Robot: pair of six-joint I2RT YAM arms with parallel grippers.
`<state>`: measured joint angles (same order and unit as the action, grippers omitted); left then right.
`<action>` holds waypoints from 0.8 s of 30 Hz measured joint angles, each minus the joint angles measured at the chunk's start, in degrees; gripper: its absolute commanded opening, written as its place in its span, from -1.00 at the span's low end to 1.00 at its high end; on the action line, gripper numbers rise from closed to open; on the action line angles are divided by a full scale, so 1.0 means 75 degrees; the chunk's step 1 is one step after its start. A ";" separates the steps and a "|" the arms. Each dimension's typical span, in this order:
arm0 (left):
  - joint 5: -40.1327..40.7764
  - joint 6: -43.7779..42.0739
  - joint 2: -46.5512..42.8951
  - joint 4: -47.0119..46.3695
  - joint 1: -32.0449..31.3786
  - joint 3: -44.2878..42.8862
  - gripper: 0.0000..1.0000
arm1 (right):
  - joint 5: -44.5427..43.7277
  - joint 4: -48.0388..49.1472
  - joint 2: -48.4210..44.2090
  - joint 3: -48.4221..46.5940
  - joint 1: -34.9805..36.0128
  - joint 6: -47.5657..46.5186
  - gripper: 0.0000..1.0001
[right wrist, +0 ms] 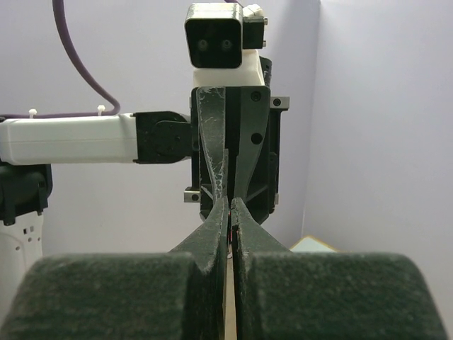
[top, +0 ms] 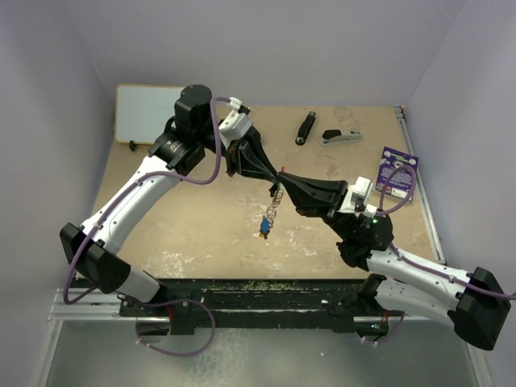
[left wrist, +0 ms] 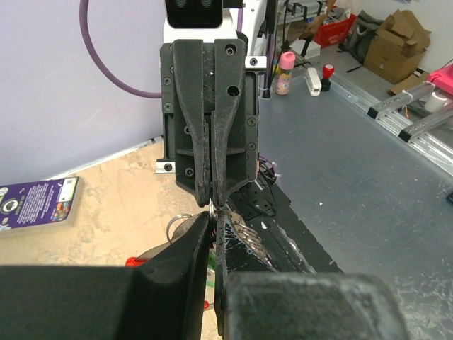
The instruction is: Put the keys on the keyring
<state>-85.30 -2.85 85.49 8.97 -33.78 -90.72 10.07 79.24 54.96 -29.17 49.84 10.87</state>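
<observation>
Both arms meet tip to tip above the middle of the table. My left gripper (top: 277, 171) (left wrist: 212, 212) and my right gripper (top: 285, 176) (right wrist: 231, 202) each pinch the keyring (left wrist: 210, 207) from opposite sides, jaws nearly together. A silver loop (left wrist: 177, 221) of the ring shows beside the left fingers (left wrist: 187, 248), and a sliver of red shows between the right gripper's pads. From the pinch point a short chain (top: 275, 196) hangs down. A small blue and yellow charm dangles at its end, clear of the table.
A black stapler (top: 305, 127) and a grey stapler (top: 341, 137) lie at the back of the table. A purple card (top: 395, 172) (left wrist: 39, 202) lies at the right edge. A white board (top: 147, 113) rests in the back-left corner.
</observation>
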 measured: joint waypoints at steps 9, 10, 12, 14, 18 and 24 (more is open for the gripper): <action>-0.0009 0.0443 -0.0143 -0.0659 0.0111 0.0087 -0.51 | -0.0006 -0.0187 -0.0143 -0.0026 0.0000 -0.0017 -1.00; -0.0006 0.0446 -0.0163 -0.0682 0.0111 0.0087 -0.50 | -0.0006 -0.0216 -0.0152 -0.0038 0.0000 -0.0020 -1.00; -0.0009 0.0472 -0.0201 -0.0708 0.0111 0.0090 -0.49 | -0.0012 -0.0294 -0.0152 -0.0096 0.0000 -0.0023 -1.00; -0.0009 0.0498 -0.0224 -0.0746 0.0114 0.0114 -0.47 | -0.0032 -0.0318 -0.0152 -0.0137 0.0000 -0.0026 -1.00; 0.0003 0.0490 -0.0277 -0.0810 0.0140 0.0291 -0.46 | -0.0061 -0.0353 -0.0152 -0.0157 0.0000 -0.0047 -1.00; 0.0312 -0.0099 -0.0318 -0.0364 0.0385 0.0527 -0.45 | -0.0076 -0.0484 -0.0254 -0.0195 0.0000 -0.0050 -1.00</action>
<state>-82.96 -3.60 83.11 6.24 -30.89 -86.76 9.50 75.61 53.06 -30.63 49.84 10.50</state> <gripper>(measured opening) 0.271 0.004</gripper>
